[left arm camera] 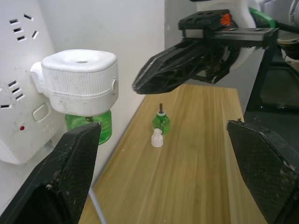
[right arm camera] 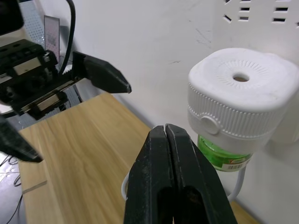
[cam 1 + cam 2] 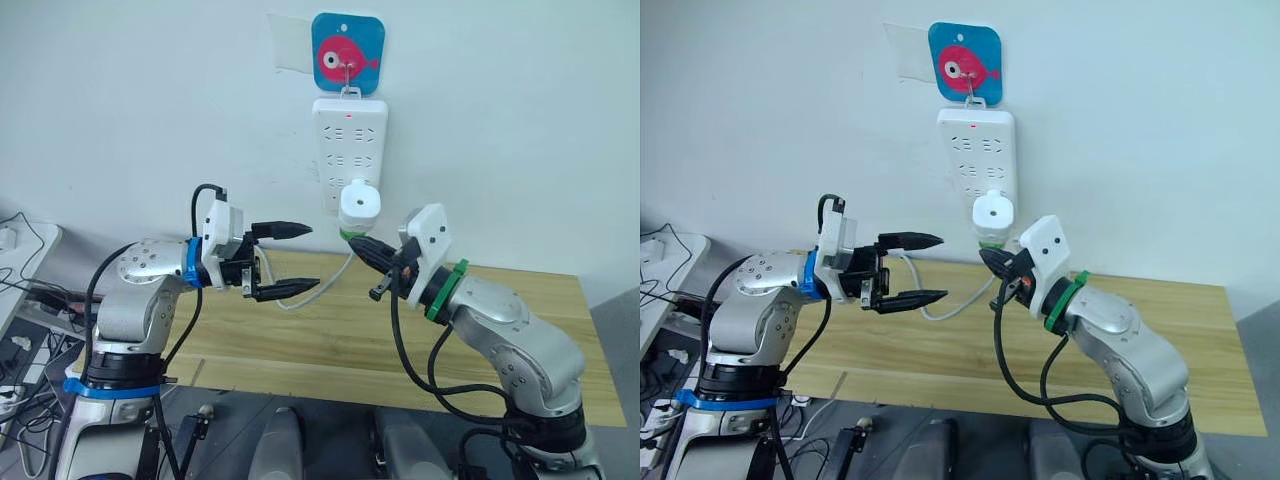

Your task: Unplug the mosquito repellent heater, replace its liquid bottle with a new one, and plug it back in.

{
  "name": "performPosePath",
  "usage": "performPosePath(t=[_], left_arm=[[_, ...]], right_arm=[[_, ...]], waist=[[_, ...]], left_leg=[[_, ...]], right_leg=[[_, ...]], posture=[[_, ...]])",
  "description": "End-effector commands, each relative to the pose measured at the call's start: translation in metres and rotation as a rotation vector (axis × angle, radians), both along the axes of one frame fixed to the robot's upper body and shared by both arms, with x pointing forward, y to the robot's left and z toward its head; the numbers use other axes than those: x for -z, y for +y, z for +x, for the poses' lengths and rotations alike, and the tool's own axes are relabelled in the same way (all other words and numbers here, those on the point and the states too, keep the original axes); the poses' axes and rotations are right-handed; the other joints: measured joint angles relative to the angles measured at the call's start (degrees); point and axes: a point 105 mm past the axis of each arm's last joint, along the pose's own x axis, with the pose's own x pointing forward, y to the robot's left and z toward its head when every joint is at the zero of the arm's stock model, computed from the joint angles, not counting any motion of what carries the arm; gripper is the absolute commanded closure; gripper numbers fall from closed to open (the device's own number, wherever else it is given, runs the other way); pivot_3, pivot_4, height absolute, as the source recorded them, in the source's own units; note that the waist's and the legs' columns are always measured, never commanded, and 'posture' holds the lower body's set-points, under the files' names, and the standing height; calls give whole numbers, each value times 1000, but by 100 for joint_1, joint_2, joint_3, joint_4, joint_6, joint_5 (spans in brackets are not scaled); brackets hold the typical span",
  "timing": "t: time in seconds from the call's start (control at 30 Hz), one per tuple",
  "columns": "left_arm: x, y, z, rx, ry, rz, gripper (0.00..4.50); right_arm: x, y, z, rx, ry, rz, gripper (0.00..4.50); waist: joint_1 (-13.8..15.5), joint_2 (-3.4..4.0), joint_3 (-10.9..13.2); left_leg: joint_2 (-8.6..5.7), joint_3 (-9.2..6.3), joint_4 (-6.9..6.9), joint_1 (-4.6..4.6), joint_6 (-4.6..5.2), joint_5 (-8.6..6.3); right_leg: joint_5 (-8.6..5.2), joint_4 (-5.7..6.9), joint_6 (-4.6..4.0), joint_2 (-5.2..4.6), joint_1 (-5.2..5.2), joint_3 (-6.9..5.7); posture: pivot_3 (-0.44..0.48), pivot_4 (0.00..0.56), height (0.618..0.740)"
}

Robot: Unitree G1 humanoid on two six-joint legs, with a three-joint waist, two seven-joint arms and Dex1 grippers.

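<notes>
Your small white rounded plastic heater (image 3: 359, 203) sits plugged into the lower end of the long white power strip (image 3: 349, 140) hanging on the wall, with a translucent green bottle (image 2: 225, 157) screwed in beneath it. Your left gripper (image 3: 292, 258) hovers left of the heater, fingers spread wide and empty. Your right gripper (image 3: 361, 246) sits just in front of the heater, fingers pressed together, holding nothing. On the light wooden table (image 3: 520, 330), a second small green bottle (image 1: 161, 122) stands beside a loose white cap (image 1: 157, 138).
</notes>
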Motion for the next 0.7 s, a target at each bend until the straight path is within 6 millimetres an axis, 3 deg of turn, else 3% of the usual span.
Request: performPosePath(t=[0.03, 0.7], left_arm=[[-7, 0, -1, 7, -33, -5, 0], [-4, 2, 3, 3, -32, -8, 0]], right_arm=[[-10, -1, 2, 28, -66, 6, 4463], [-14, -5, 13, 114, -103, 11, 4463]], waist=[[0, 0, 0], [-2, 0, 0]], left_leg=[[0, 0, 0, 0, 0, 0], [1, -4, 0, 0, 0, 0]], right_leg=[[0, 0, 0, 0, 0, 0], [0, 0, 0, 1, 0, -6]], posture=[[101, 211, 740], [92, 212, 740]])
